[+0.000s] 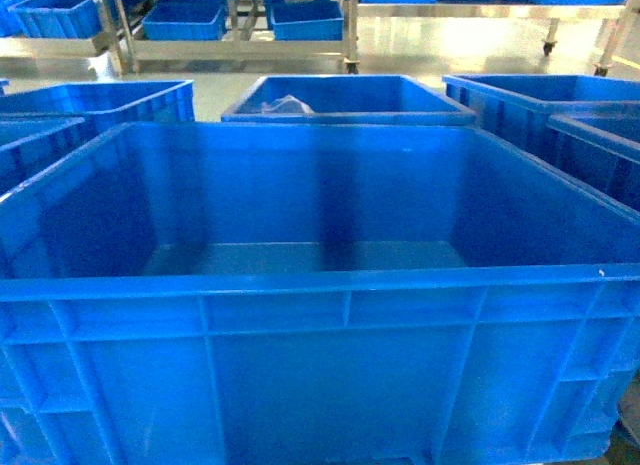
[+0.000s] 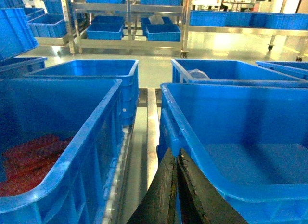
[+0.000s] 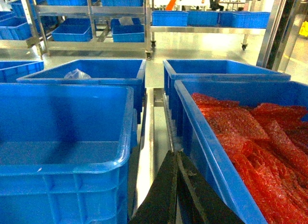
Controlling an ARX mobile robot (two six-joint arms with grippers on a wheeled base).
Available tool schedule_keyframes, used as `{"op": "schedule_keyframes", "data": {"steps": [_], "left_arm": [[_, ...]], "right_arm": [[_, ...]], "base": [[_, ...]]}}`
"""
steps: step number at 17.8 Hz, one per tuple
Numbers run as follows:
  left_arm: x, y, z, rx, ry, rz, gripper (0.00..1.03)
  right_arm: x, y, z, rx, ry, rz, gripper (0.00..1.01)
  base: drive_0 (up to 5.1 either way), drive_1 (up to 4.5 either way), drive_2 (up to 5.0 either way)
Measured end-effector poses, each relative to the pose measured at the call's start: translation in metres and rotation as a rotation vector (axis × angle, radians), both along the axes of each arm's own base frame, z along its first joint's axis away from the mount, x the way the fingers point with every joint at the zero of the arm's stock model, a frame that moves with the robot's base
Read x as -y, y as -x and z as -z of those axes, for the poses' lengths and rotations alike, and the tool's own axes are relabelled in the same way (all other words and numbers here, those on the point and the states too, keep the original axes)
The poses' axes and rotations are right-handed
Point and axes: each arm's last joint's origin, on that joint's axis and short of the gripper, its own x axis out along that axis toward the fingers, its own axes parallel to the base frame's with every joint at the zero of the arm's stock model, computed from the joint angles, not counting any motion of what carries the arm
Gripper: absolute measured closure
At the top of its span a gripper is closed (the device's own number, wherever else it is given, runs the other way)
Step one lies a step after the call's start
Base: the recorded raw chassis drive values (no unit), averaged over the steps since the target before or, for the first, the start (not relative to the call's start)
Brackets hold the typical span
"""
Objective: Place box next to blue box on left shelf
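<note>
The box, a large empty bright-blue crate, fills the head view; neither gripper shows there. It sits on grey rails with white rollers, the left shelf. In the left wrist view the box is on the right, and my left gripper is shut and empty in the gap beside its left wall. In the right wrist view the box is on the left. My right gripper is shut and empty in the gap between it and a neighbouring blue box holding red bags.
Another blue crate with red contents stands left of the box. More blue crates stand behind, one holding clear plastic. Steel racks with crates line the far side across a pale floor.
</note>
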Motion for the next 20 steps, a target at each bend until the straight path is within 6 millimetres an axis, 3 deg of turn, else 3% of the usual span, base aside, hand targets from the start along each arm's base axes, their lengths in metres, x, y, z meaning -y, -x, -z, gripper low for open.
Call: {"op": "schedule_keyframes", "data": {"steps": [20], "left_arm": [[0.0, 0.024, 0.004, -0.011, 0.0, -0.001, 1.01]], "right_arm": [[0.0, 0.028, 0.004, -0.022, 0.0, 0.0, 0.99]], "base": [[0.0, 0.0, 0.0]]}}
